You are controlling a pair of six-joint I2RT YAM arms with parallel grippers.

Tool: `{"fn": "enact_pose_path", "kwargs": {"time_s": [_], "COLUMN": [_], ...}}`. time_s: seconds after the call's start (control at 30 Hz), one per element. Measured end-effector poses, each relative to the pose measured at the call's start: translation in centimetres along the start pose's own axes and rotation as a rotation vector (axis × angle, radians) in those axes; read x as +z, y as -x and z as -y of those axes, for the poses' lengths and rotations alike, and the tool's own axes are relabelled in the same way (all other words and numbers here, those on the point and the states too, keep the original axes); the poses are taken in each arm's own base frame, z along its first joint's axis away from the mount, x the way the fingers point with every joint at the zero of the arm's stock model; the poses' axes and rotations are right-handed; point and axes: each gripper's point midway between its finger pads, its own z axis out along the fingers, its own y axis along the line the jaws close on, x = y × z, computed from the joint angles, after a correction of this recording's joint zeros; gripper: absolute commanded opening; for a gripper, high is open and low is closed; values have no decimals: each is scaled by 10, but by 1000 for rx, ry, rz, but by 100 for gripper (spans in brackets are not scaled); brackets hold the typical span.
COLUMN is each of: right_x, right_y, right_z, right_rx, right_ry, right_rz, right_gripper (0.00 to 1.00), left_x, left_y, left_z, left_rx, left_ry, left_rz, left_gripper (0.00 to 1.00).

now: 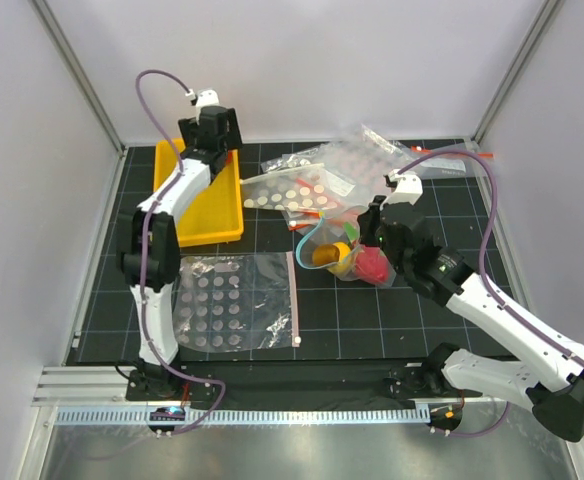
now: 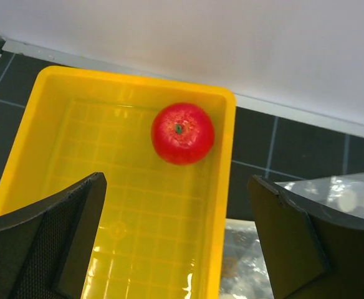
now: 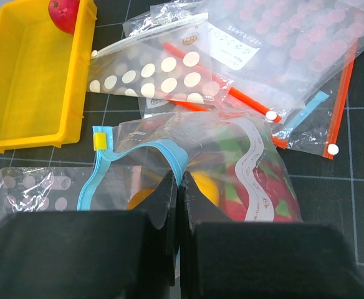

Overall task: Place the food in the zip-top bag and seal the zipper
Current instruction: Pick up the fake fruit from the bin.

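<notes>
We are looking at the left arm (image 1: 162, 215) reaching far toward the back of the table (image 1: 372, 320), its forearm rising from the near edge and its wrist tipping down over the yellow tray (image 2: 138, 230). The left gripper (image 2: 177, 185) is hanging above the tray with its jaws spread wide and nothing between them. The red ball (image 2: 182, 133) is lying on the tray floor near the far wall, apart from both fingers.

The right arm (image 1: 492, 310) is stretching diagonally from its base at the near right corner toward the middle of the table, with the wrist angling down at the pile of bags. The right gripper (image 3: 177, 180) is pinching tight, its two fingers pressed together on the mouth edge of the zip-top bag (image 3: 138, 159), right where the light-blue zipper (image 3: 160, 146) is curving down between them. The mouth is gaping in a loop to the left of the fingers.

Inside the bag we are seeing the yellow lemon (image 3: 204, 187) just behind the fingers and the pink-red fruit with green leaves (image 3: 257, 187) beside it to the right. We cannot tell where the kiwi is.

Behind the bag, a white-dotted bag (image 3: 151, 75) and bags with red-orange strips (image 3: 282, 56) are lying overlapped. Another dotted bag (image 1: 227, 300) is lying flat near the left arm's base.
</notes>
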Motion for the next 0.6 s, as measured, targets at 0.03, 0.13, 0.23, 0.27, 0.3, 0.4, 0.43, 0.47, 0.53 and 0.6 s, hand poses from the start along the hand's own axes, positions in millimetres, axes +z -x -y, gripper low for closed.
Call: {"fn": "enact_pose_path", "kwargs": {"time_s": [0.03, 0.13, 0.23, 0.27, 0.3, 0.4, 0.43, 0.47, 0.53, 0.6], "right_x": [0, 0, 0, 0, 0, 0, 0, 0, 0, 0], "right_y": [0, 0, 0, 0, -1, -1, -1, -1, -1, -1], "right_z": [0, 0, -1, -1, -1, -1, -1, -1, -1, -1], "right_rx": [0, 3, 4, 5, 6, 6, 6, 6, 7, 7], "right_ry": [0, 1, 4, 4, 4, 4, 4, 4, 5, 7], "right_rz": [0, -1, -2, -2, -2, -2, -2, -2, -3, -4], "right_gripper": [1, 1, 1, 1, 1, 1, 1, 1, 1, 1], "left_x": [9, 34, 53, 58, 63, 74, 79, 83, 91, 100], "left_y": [-9, -35, -57, -62, -67, -73, -70, -67, -62, -60], "left_z": [-1, -2, -5, -6, -9, -17, -19, -20, -22, -22], "left_rx": [33, 110, 149, 153, 155, 154, 148, 143, 132, 121], "left_ry": [12, 33, 49, 50, 53, 62, 63, 65, 63, 53], "left_rz": [-17, -59, -102, -114, -126, -149, -144, -138, -130, -126], "left_gripper": [100, 100, 100, 100, 100, 100, 100, 100, 100, 100]}}
